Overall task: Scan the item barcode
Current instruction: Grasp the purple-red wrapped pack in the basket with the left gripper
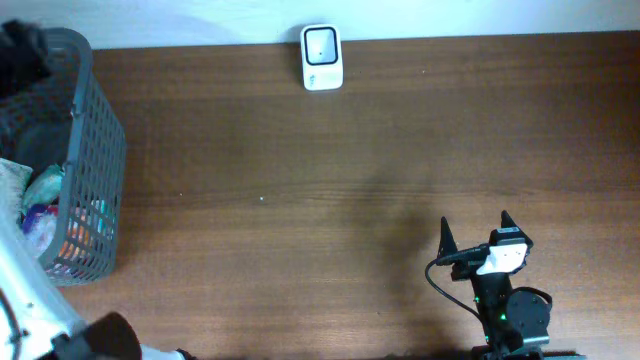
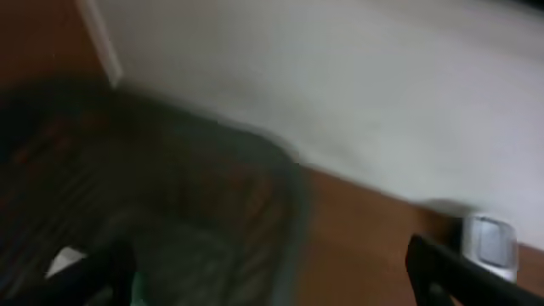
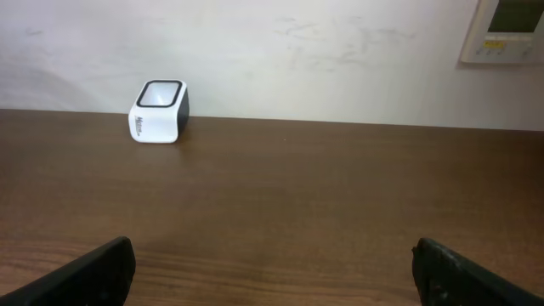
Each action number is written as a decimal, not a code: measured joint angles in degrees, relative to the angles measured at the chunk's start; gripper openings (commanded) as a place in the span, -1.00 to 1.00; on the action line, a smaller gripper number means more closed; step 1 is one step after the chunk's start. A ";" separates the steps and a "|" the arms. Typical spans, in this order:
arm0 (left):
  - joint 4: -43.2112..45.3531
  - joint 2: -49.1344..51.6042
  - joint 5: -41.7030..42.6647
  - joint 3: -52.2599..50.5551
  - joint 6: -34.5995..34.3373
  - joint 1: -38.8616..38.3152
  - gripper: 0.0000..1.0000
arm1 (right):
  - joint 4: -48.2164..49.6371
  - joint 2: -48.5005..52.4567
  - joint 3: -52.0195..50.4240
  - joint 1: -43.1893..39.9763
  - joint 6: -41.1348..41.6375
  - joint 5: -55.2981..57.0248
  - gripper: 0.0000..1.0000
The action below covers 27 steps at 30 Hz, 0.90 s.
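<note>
A small white barcode scanner (image 1: 321,57) with a dark window stands at the table's far edge; it also shows in the right wrist view as the scanner (image 3: 158,111) and, blurred, in the left wrist view as the scanner (image 2: 489,242). Several packaged items (image 1: 45,215) lie in a grey basket (image 1: 95,150) at the far left; no barcode is readable. My right gripper (image 1: 475,228) rests near the front right, open and empty (image 3: 276,272). My left gripper (image 2: 272,280) is open and empty over the basket's rim (image 2: 289,195); the view is blurred.
The brown wooden table (image 1: 300,200) runs to a white wall at the back. A wall control panel (image 3: 506,30) is high on the right. My white left arm (image 1: 30,300) crosses the front left corner beside the basket.
</note>
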 measured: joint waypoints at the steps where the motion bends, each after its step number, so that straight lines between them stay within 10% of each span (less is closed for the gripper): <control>1: -1.40 1.11 -2.34 0.04 -0.07 0.81 0.98 | 0.02 0.00 0.00 0.00 0.00 0.00 0.97; 7: -9.84 9.68 -16.61 0.26 -0.22 1.70 0.99 | 0.02 0.00 0.00 0.00 -0.02 0.00 0.97; 9: -12.61 13.05 -18.80 0.33 -1.01 1.70 0.67 | 0.02 0.00 0.00 0.00 -0.02 -0.02 0.97; 14: -22.36 20.39 -34.36 0.35 -13.64 2.43 0.75 | 0.00 -0.02 0.00 0.00 0.00 0.00 0.97; 23: -30.84 31.15 -36.54 0.33 -22.97 4.87 0.69 | 0.02 0.00 0.00 0.00 -0.04 0.00 0.97; 27: -32.81 35.08 -36.48 0.33 -24.04 4.87 0.36 | 0.02 0.00 0.00 0.00 0.00 0.00 0.97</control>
